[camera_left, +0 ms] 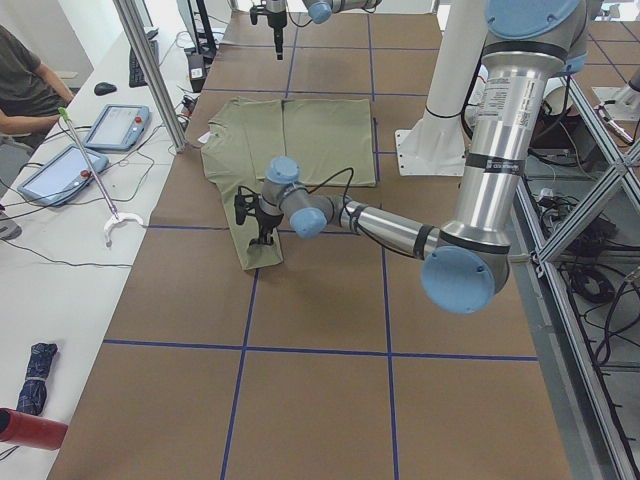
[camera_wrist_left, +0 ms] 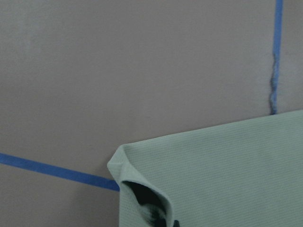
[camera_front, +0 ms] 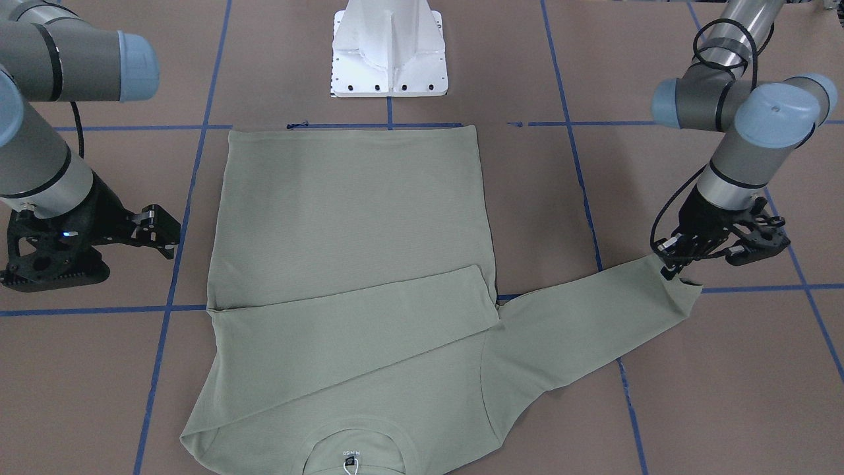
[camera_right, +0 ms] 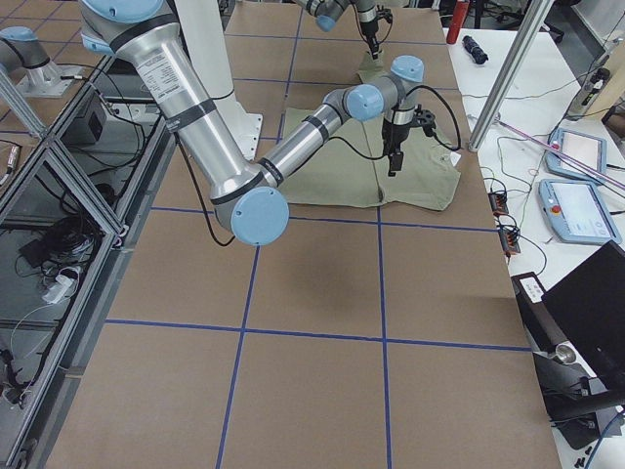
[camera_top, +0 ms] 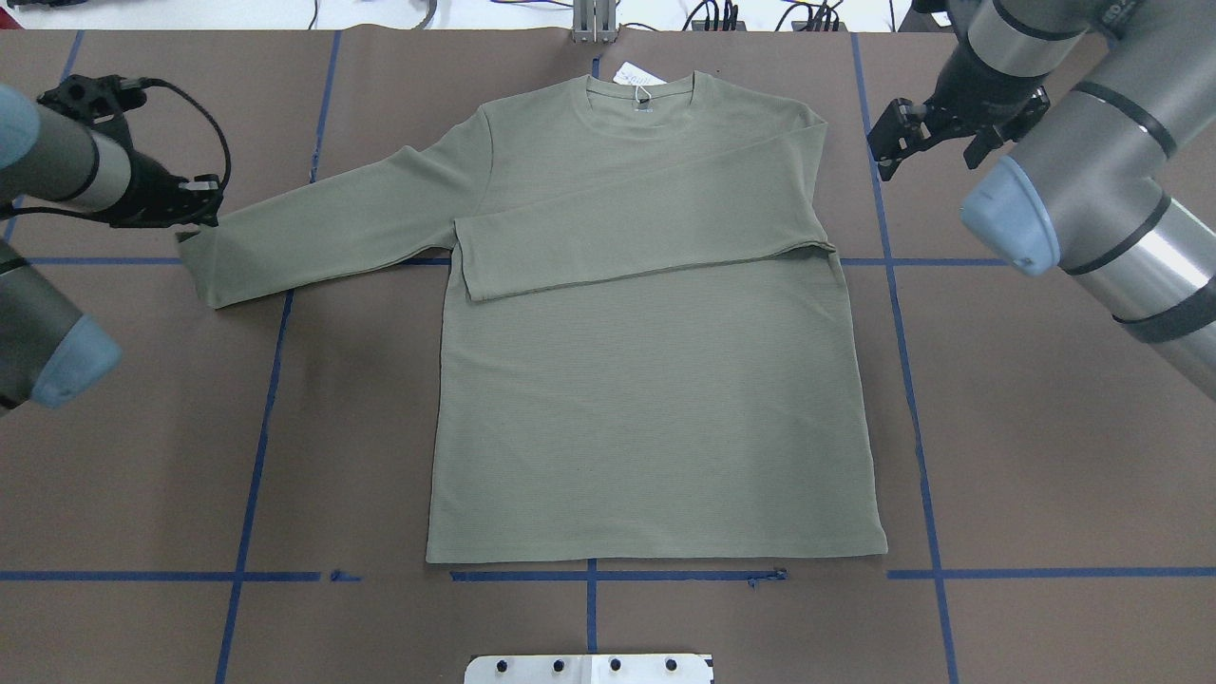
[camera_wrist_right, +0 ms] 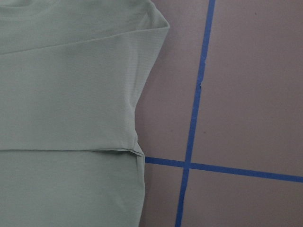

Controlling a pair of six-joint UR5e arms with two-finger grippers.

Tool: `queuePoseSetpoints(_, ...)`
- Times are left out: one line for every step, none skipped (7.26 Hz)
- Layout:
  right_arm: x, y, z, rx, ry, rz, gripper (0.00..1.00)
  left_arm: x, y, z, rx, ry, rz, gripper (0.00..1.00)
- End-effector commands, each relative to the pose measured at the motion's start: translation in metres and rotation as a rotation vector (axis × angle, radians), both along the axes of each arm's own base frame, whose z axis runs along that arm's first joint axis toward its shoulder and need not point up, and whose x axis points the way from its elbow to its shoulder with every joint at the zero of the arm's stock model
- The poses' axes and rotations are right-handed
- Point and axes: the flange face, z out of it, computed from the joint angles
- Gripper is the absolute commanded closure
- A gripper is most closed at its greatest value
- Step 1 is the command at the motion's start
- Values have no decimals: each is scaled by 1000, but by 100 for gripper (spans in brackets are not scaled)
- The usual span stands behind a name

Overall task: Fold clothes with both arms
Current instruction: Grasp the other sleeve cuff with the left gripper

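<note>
One sleeve down, one to go, that's my read. Biggest thing first: the brown table, gridded with blue tape lines, and the sage-green shirt spread flat across its middle, hem toward my base, collar on the far side. The body looks smooth, with no wrinkles I can pick out from overhead.

My right arm reaches in over the far right corner and my left arm stretches out wide on the other side.

The folded sleeve on my right side lies across the chest, its cuff edge reaching nearly to the opposite armpit. I'd call that step done. The outstretched sleeve on my left runs out onto bare table, well clear of the body.

My right gripper hovers just beside the right shoulder, off the cloth, fingers spread and holding nothing. My left gripper is down at the end of the outstretched sleeve, pressed together on the cuff. My left wrist camera shows that corner of fabric curled up with a dark fingertip tucked under it.

What's left, by my judgement: carry this sleeve across the chest, then fold the body itself, which hasn't been started. Smallest item: the white hang tag peeks out behind the collar.
</note>
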Motion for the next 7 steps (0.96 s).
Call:
queuePoseSetpoints(23,15,53,-1,31,-27,0,45,-38,-115,-37,43,-32,100)
queuePoseSetpoints(37,21,73,8,20,-13,0,72,-57,-165,-47,82,-49,100)
queuePoseSetpoints(53,28,91,-8,0,-6,0,108,-66,-215,-56,79,-27,100)
queuePoseSetpoints(58,38,109,-12,-4,-5,0,141,-63,-258,-74,120,-27,100)
queuePoseSetpoints(62,43,121,-5,-10,-5,0,168,-62,-329,-70,178,-24,100)
queuePoseSetpoints(62,44,126,-3,-9,-4,0,185,-60,-405,-85,242,-34,100)
queuePoseSetpoints(62,45,128,-9,-9,-1,0,231,-30,-449,-122,285,4,100)
